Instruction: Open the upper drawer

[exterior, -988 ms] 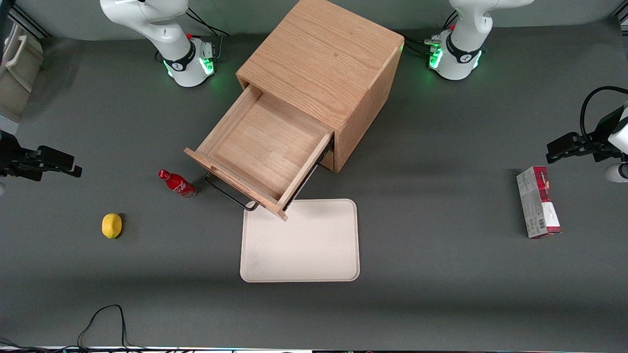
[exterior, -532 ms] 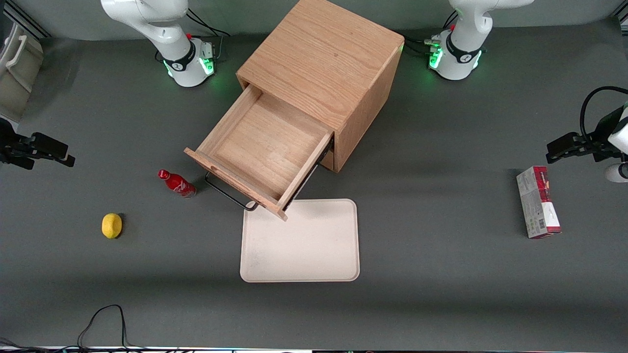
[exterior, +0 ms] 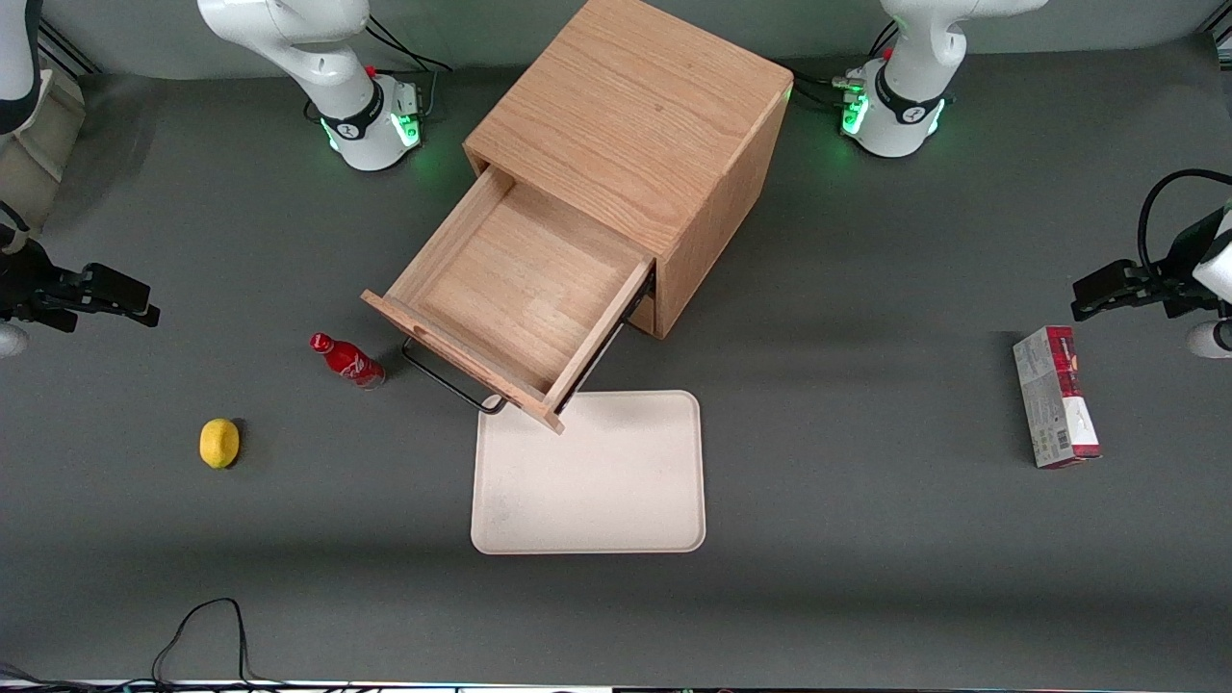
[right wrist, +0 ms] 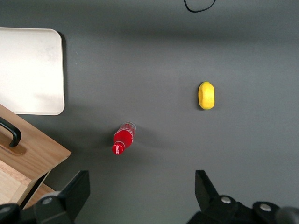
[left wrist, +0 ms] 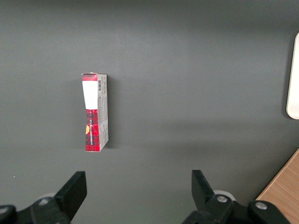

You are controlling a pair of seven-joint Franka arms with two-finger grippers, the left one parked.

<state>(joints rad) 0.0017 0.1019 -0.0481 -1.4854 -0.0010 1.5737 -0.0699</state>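
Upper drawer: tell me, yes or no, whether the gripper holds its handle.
No. The gripper hangs open, far from the upper drawer, toward the working arm's end.

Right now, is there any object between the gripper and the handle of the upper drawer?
Yes. The red bottle lies on the table between the open, empty gripper, toward the working arm's end, and the upper drawer, which is already pulled out.

The end effector (exterior: 135,298) (arm cut off at the edge) hovers open near the table's end.
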